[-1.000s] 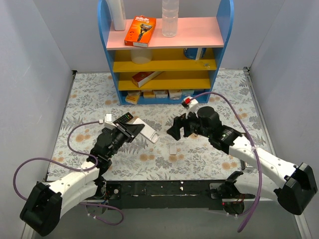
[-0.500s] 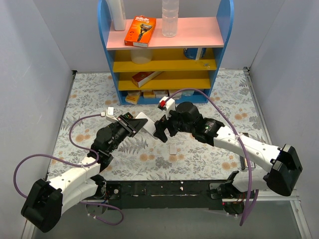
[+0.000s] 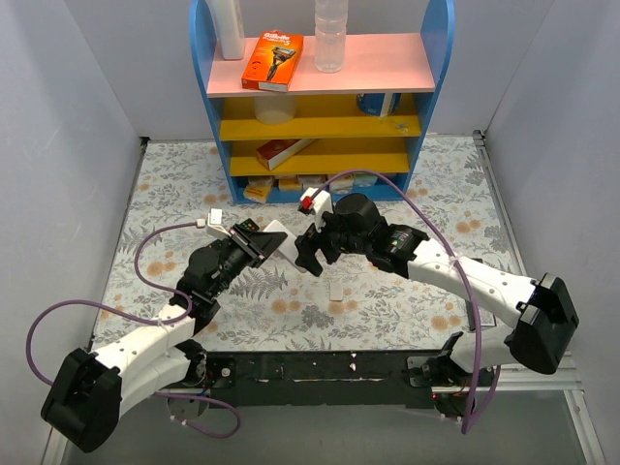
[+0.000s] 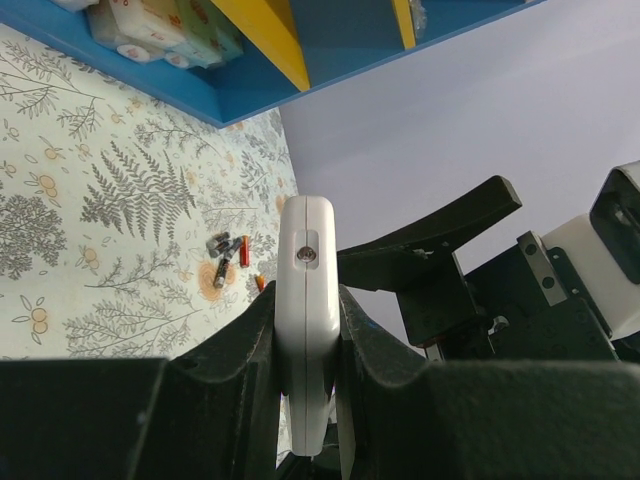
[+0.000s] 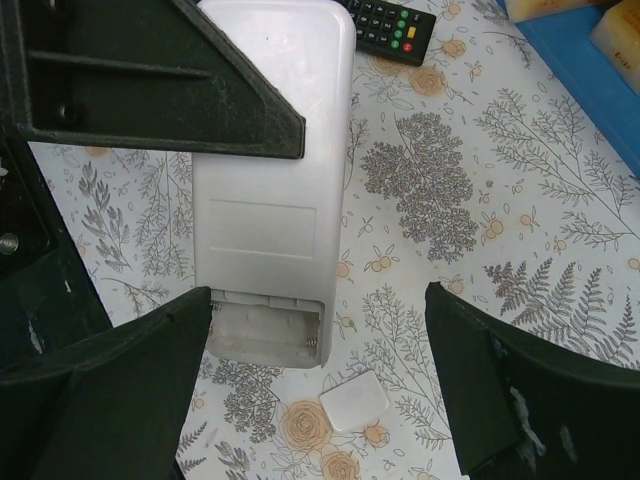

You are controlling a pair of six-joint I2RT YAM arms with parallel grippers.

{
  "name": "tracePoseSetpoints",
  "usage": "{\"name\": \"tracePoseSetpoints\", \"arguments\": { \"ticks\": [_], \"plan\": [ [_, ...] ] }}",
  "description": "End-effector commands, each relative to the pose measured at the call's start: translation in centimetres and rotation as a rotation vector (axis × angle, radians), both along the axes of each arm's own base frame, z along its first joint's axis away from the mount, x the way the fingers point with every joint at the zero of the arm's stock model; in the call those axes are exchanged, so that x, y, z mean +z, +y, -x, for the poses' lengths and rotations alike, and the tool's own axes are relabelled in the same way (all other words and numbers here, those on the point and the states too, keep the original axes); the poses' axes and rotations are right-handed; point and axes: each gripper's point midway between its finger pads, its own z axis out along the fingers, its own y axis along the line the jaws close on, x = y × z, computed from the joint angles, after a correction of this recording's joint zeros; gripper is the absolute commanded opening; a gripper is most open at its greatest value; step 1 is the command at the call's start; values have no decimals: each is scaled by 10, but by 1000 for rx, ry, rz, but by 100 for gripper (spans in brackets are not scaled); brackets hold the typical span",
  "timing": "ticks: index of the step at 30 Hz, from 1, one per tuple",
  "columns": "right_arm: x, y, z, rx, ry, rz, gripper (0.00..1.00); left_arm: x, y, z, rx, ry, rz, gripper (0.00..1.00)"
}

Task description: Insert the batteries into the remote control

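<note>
Loading is yet to start: the remote control is clamped in the left gripper, its compartment open and empty, cover off on the floral mat. There the batteries lie loose; the right gripper gapes wide, empty.

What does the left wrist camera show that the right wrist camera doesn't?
Only the left wrist view shows the batteries lying loose on the mat, and the remote control clamped edge-on in the left gripper. Only the right wrist view shows the remote's open, empty battery compartment, the loose cover on the mat, and the black remote. Both show the remote control and the mat.
</note>
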Motion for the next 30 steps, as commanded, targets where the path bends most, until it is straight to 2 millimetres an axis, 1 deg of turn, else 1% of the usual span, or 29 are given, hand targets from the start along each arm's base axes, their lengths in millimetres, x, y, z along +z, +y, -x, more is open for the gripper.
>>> {"name": "tracePoseSetpoints", "arguments": {
  "ticks": [1, 5, 6, 9, 11, 12, 13, 14, 15, 16, 17, 18, 19, 20, 22, 23, 25, 26, 27, 28, 29, 30],
  "plan": [
    [21, 21, 14, 85, 17, -82, 95, 29, 0, -6, 18, -80, 0, 0],
    [22, 14, 7, 18, 7, -85, 95, 22, 0, -3, 5, -68, -10, 0],
    [18, 9, 3, -18, 5, -63, 95, 19, 1, -1, 6, -63, -13, 0],
    [18, -2, -5, -94, -2, -30, 95, 13, 3, 2, 7, -65, -29, 0],
    [14, -13, -5, -130, 12, 4, 96, 11, 4, 5, 4, -66, -34, 0],
    [12, -23, -12, -190, -3, 30, 96, 9, 5, 6, 4, -64, -35, 0],
    [5, -33, -12, -218, 9, 69, 96, 1, 6, 7, 5, -46, -41, 0],
    [5, -42, -15, -258, 13, 76, 96, -2, 7, 8, 9, -43, -40, 0],
    [0, -53, -19, -308, 6, 105, 96, -5, 8, 10, 11, -36, -41, 0],
    [-6, -64, -19, -336, 22, 136, 95, -13, 10, 12, 12, -24, -48, 0],
    [-5, -73, -22, -372, 30, 134, 95, -13, 12, 13, 19, -27, -44, 0],
    [-10, -82, -24, -403, 37, 153, 95, -16, 12, 14, 18, -22, -45, 0],
    [-8, -89, -25, -425, 38, 150, 95, -18, 13, 15, 18, -17, -51, 0],
    [-13, -102, -28, -462, 58, 176, 95, -22, 14, 16, 19, -12, -60, 0],
    [-23, -122, -33, -547, 94, 204, 93, -24, 15, 18, 16, -14, -68, 0],
    [-30, -139, -38, -607, 126, 231, 93, -24, 15, 18, 18, -17, -74, 0],
    [-45, -158, -41, -721, 192, 255, 90, -24, 16, 20, 15, -20, -81, 0],
    [-50, -172, -46, -785, 220, 263, 89, -25, 16, 20, 13, -17, -84, 0],
    [-56, -180, -44, -818, 255, 284, 89, -26, 16, 20, 13, -19, -89, 0],
    [-62, -184, -45, -856, 286, 286, 88, -25, 16, 21, 11, -20, -90, 0],
    [-66, -190, -47, -884, 299, 290, 87, -25, 17, 21, 11, -22, -93, 0],
    [-68, -192, -49, -899, 301, 294, 86, -22, 16, 22, 7, -35, -105, 0]
  ]
}}
